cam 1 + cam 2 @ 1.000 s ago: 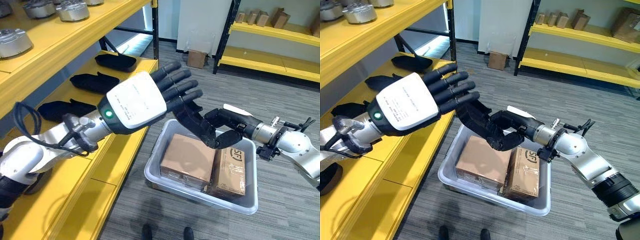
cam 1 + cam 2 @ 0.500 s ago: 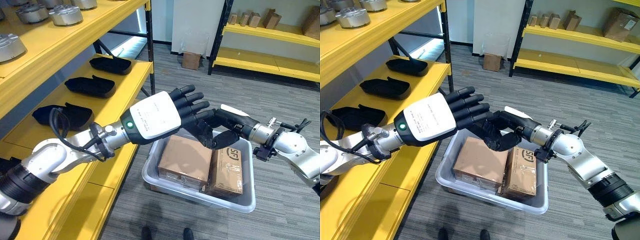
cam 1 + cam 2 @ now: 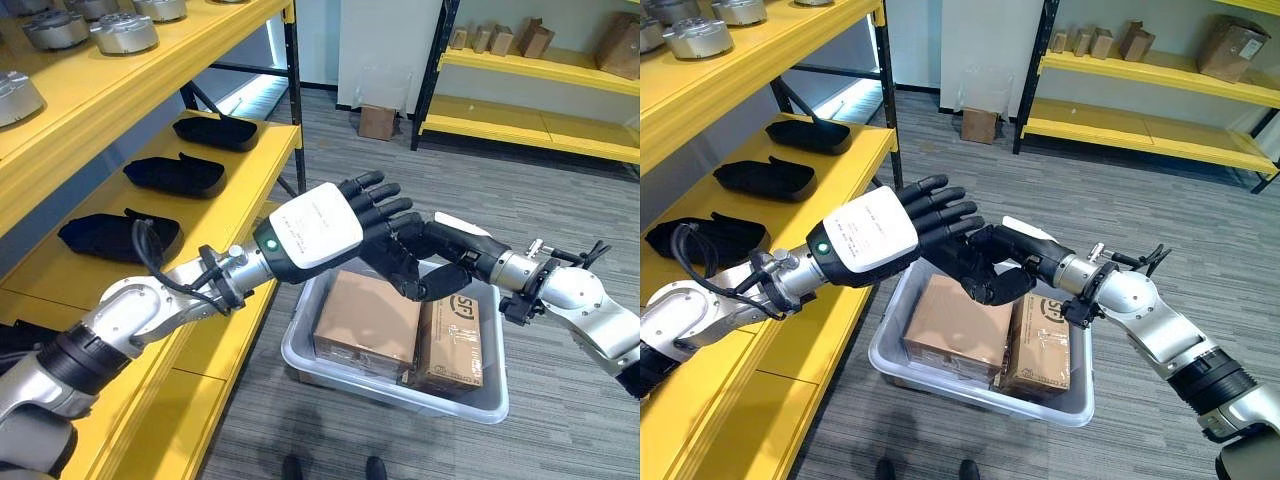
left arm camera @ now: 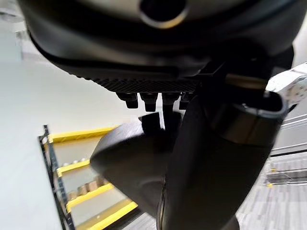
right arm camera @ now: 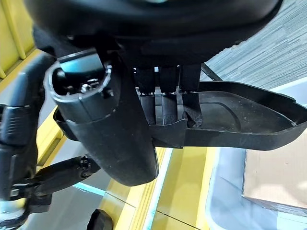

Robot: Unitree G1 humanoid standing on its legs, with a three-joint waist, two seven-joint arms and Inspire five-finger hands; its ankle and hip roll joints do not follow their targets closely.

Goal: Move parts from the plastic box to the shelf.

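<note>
The right hand (image 3: 1002, 262) grips a black moulded part (image 5: 230, 122) above the plastic box (image 3: 902, 362) (two cardboard cartons inside), while the left hand (image 3: 885, 232), fingers straight, touches the part.

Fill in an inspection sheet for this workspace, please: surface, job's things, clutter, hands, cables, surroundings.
Surface: yellow shelf beside grey carpet.
Job's things: four black parts lie on the shelf; another black part is held above the plastic box, which holds two cartons.
Clutter: nothing seen.
Hands: right hand shut on the part; left hand open, fingers straight, against it.
Cables: black cable looped at the left wrist.
Surroundings: metal parts on the upper shelf; far rack with boxes.
</note>
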